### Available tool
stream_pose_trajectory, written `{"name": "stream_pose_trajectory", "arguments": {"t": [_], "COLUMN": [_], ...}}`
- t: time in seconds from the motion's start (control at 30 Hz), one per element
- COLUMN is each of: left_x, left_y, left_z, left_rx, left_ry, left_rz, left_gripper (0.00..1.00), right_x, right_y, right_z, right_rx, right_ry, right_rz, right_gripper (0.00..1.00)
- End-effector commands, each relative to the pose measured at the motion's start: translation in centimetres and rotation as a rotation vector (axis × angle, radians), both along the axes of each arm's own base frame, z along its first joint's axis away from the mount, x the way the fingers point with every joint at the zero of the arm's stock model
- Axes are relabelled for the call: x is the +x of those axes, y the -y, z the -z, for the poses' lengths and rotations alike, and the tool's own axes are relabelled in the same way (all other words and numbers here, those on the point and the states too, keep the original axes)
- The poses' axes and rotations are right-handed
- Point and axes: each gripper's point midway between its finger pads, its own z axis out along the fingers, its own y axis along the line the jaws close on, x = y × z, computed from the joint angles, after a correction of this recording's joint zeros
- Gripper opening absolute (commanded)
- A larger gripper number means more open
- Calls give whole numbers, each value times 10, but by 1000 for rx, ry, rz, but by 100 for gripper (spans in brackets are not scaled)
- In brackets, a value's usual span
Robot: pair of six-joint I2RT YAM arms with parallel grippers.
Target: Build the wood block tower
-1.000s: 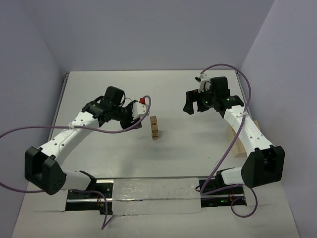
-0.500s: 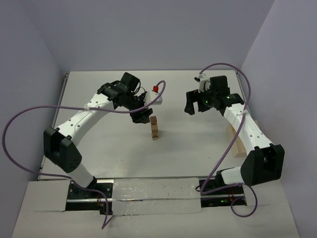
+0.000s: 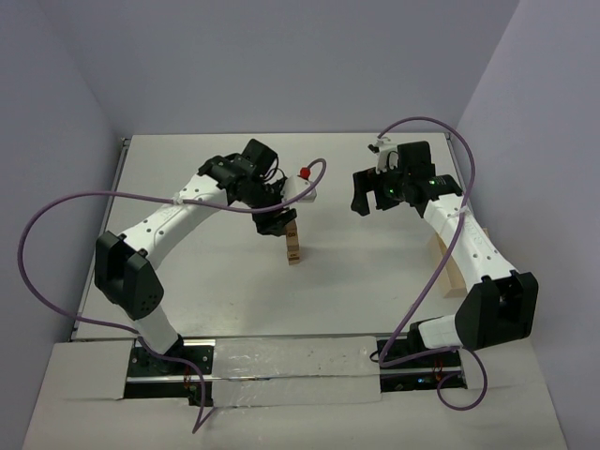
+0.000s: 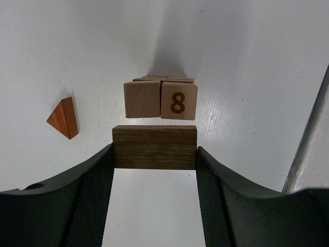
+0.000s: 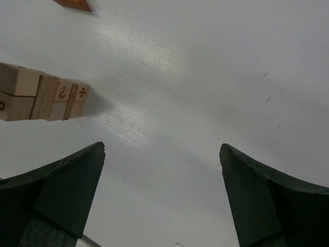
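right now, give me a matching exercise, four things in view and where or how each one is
Things
1. dark brown brick
2. block marked 8
3. orange triangle
4. right gripper

States
A. open, holding nothing
B. lying on the table, apart from the tower
C. clamped in the left gripper
D. on top of the tower, beside a plain cube

Pairs: 1-C, 2-D, 3-B, 4-A

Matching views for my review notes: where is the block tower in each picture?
Top: tower at centre.
Left wrist: upper centre, seen end-on, beyond the held brick.
Right wrist: left edge, lying sideways in frame.
Shared landmark: orange wedge, in both wrist views; not seen from top.
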Motion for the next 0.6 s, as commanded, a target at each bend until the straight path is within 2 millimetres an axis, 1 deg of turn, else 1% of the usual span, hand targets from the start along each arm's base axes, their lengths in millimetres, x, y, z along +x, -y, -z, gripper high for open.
{"name": "stream_pose_trajectory", "arguments": {"t": [0.0, 0.07, 0.1, 0.23, 0.43, 0.57], "left_x": [9, 9, 10, 9, 7, 7], "left_y": [12, 13, 15, 17, 21, 23], "left_z": [-14, -12, -15, -15, -14, -15], "left_rx": [-44, -48, -63, -84, -107, -114], "left_ry": [46, 48, 65, 80, 74, 77], "left_rz": [-2, 2, 6, 25, 49, 63], "left_gripper": [35, 35, 35, 36, 35, 37], "right_x": [7, 7, 7, 7, 7, 7], "right_y": [3, 3, 3, 3, 3, 3], "right_z": [-18, -18, -18, -18, -17, -16], "right_rx": [-4, -4, -4, -4, -4, -5], "right_ry": [51, 52, 51, 54, 51, 49], "right_rz": [5, 5, 5, 6, 5, 5], "right_gripper": [100, 100, 100, 100, 100, 100]}}
